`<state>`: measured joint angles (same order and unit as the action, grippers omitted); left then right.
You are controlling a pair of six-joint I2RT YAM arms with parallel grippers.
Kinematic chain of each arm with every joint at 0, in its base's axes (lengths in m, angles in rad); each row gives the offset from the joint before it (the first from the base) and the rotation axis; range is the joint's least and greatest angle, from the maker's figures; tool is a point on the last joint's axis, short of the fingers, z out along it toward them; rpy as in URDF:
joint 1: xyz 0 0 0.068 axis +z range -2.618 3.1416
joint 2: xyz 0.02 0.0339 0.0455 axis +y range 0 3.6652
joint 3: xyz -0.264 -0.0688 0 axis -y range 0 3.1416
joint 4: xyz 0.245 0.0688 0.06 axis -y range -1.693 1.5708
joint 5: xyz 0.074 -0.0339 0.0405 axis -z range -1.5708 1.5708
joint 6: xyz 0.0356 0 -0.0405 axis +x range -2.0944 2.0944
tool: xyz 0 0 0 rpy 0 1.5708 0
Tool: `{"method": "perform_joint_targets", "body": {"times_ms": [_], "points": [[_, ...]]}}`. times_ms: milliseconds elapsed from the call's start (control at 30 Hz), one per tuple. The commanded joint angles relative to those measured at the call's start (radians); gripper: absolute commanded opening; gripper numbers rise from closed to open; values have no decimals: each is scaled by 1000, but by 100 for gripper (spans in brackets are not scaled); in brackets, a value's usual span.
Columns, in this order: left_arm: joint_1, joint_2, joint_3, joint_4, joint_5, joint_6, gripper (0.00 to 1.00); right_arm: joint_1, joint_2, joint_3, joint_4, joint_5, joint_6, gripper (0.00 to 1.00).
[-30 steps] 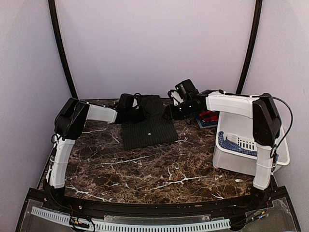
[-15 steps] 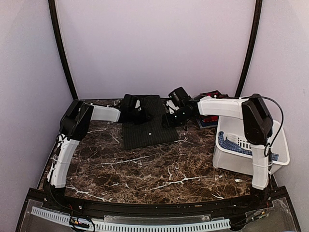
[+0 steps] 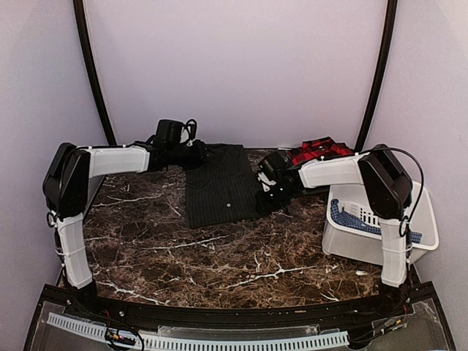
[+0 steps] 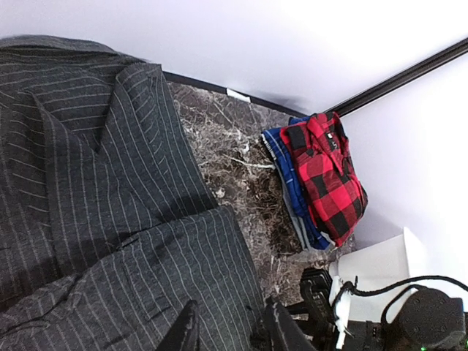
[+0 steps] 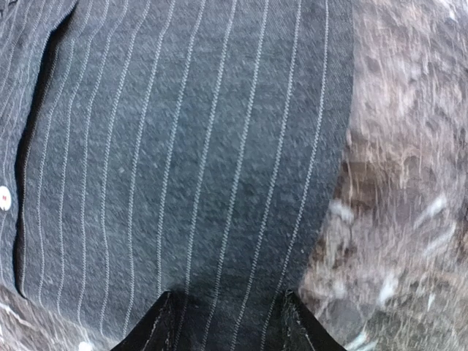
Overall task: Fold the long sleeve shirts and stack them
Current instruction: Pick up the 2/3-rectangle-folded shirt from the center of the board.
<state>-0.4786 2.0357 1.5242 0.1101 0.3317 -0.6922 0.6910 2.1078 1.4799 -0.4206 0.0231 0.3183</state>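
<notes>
Pinstripe shirt (image 3: 223, 186): lay folded into a flat rectangle at the far middle of the table (image 3: 219, 256).
Left gripper (image 4: 230, 333): fingers apart, nothing between them, hanging over the shirt's far left corner.
Right gripper (image 5: 230, 322): fingers apart, astride the shirt's right edge, with no pinch I could see.
Plaid shirt (image 3: 316, 150): folded in the far right corner, atop a blue garment (image 4: 281, 157).
Progress: folding the pinstripe over and stacking it onto that pile remained, I judged.

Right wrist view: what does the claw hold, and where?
The claw straddles the side edge of the gray shirt; a firm hold cannot be told.
</notes>
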Motion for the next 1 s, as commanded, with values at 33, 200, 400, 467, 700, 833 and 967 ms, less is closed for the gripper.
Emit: {"method": "perform_joint_targets", "body": {"times_ms": [33, 200, 400, 467, 700, 833, 967], "points": [[15, -192, -278, -2, -3, -14, 30, 1, -48, -87, -8, -18, 11, 46], [15, -363, -562, -11, -9, -55, 30, 32, -91, -143, -7, -79, 33, 46], [7, -564, -821, -58, 10, -79, 30, 91, -195, -249, 4, -120, 82, 47], [5, -619, -877, -57, 19, -78, 32, 88, -238, -280, 8, -103, 98, 48], [-6, -631, -925, -32, 43, -50, 33, 69, -312, -328, 44, -98, 132, 48], [-8, -581, -909, -9, 24, -16, 33, 63, -321, -361, 70, -116, 144, 48], [-10, -517, -884, 19, 28, -1, 32, 59, -322, -381, 77, -114, 148, 45]]}}
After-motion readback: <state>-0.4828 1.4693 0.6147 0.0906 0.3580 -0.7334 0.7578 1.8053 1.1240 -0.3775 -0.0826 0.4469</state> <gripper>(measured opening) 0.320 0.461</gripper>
